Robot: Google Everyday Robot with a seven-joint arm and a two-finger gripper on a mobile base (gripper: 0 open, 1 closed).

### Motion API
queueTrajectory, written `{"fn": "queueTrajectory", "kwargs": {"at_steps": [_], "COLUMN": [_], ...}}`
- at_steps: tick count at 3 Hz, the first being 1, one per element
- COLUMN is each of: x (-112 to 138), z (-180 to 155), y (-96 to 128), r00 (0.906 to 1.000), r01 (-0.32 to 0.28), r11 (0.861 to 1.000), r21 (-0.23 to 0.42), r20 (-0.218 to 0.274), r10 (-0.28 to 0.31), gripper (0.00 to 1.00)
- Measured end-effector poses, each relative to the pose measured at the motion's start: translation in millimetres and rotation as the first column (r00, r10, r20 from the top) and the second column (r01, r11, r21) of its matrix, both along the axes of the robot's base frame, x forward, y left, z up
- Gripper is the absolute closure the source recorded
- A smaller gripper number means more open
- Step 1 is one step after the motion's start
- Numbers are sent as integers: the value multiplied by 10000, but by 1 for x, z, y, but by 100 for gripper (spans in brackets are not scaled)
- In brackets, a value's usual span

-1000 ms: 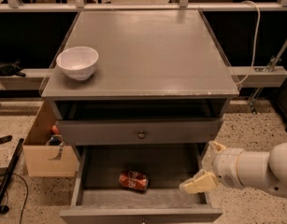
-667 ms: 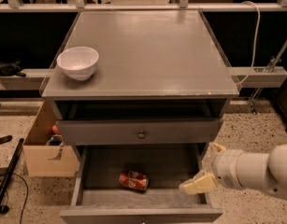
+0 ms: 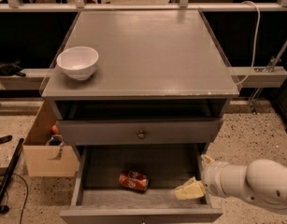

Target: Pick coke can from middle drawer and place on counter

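The coke can [image 3: 133, 181] lies on its side on the floor of the pulled-out middle drawer [image 3: 105, 169], a little left of centre. My gripper [image 3: 198, 176] hangs at the drawer's right side, over its right wall and to the right of the can, not touching it. It is open, with one cream finger [image 3: 189, 190] pointing left toward the can and nothing between the fingers. The counter [image 3: 147, 50] is the grey cabinet top above.
A white bowl [image 3: 78, 62] stands on the counter's front left corner. The upper drawer front with a round knob [image 3: 141, 134] is closed above the open drawer. A cardboard box [image 3: 47, 146] sits on the floor left of the cabinet. A white cable [image 3: 255, 36] hangs at right.
My gripper has shifted slightly down and left, toward the drawer's inside. The can, bowl and drawer have not moved.
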State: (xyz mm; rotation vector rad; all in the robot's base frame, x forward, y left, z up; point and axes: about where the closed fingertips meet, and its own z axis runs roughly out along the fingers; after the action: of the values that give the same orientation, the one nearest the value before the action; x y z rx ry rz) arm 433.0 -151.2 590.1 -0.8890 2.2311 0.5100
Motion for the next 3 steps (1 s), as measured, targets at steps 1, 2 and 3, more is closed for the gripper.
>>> {"fn": "queueTrajectory", "kwargs": {"at_steps": [1, 2, 3], "x": [7, 8, 7], "z": [-45, -45, -42], "y": [16, 16, 15], "r00": [9991, 9990, 9980], "r01": [414, 437, 535], "r11": [9989, 9988, 9984], "r21": [209, 203, 175], "r20": [32, 47, 332], "r10": [-415, -438, -540], "gripper": [0, 0, 0]}}
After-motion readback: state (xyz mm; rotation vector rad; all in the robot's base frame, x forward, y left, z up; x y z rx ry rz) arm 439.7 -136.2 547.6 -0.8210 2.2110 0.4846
